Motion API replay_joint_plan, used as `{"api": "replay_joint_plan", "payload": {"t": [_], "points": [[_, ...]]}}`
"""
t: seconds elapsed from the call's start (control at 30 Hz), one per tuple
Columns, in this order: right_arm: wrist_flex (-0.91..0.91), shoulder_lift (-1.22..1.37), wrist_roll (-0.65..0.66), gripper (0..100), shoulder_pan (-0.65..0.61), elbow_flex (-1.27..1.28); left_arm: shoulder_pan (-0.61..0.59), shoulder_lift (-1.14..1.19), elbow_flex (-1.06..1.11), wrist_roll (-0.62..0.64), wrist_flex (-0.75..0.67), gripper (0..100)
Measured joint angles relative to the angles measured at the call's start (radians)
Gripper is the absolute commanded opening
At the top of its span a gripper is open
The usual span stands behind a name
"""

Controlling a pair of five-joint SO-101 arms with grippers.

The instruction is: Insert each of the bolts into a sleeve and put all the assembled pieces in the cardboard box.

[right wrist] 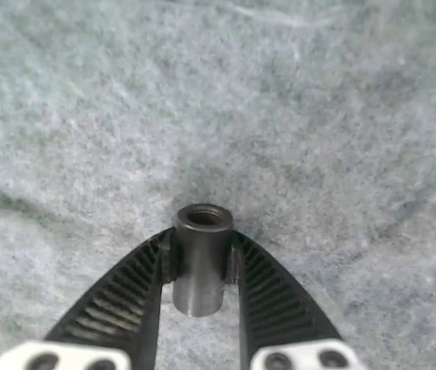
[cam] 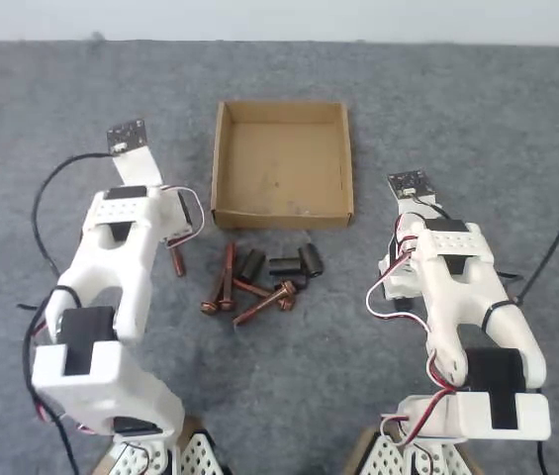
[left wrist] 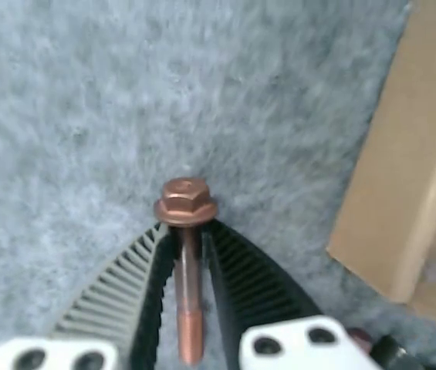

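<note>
Left tool (left wrist: pixel 187 230) clamps a bolt (left wrist: pixel 186 202) near the box (left wrist: pixel 403 193) wall; right tool (right wrist: pixel 201 239) clamps a sleeve (right wrist: pixel 200 266), seemingly upright.

Bright, soft, even light falls over the grey mat (cam: pixel 477 109). The cardboard box (cam: pixel 222 163) has faint shade along its inner walls and a thin dark edge on the mat at its near side. The loose bolts (cam: pixel 228 282) in front of the box have a dull sheen. The bolt (left wrist: pixel 186 202) clamped in the left gripper (left wrist: pixel 187 231) carries a soft highlight on its head. The sleeve (right wrist: pixel 200 270) clamped in the right gripper (right wrist: pixel 202 240) gleams palely, with dim shadow around it.
</note>
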Motion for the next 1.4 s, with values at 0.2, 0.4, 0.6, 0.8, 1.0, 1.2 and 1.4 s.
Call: {"api": "replay_joint_plan", "payload": {"t": [0.2,0.4,0.6,0.8,1.0,1.2,1.4], "points": [[0.058,0.002,0.000,0.7,0.000,-0.081,0.000,0.000,0.011,-0.006,-0.018,1],[0.075,0.000,0.002,0.7,0.005,-0.213,-0.005,0.000,0.011,-0.063,-0.018,1],[0.018,0.000,0.002,0.9,-0.021,-0.305,-0.006,0.000,0.011,-0.101,-0.018,1],[-0.235,0.000,0.002,0.9,-0.035,-0.304,-0.006,0.000,0.011,-0.101,-0.020,1],[-0.637,0.002,0.002,0.8,-0.035,-0.169,-0.006,0.000,0.011,-0.104,-0.020,1],[-1.096,0.012,0.002,0.7,-0.035,-0.035,-0.006,0.000,0.011,-0.104,-0.020,1],[-1.416,0.189,0.002,0.7,-0.035,-0.018,-0.006,0.000,0.011,-0.104,-0.020,1]]}}
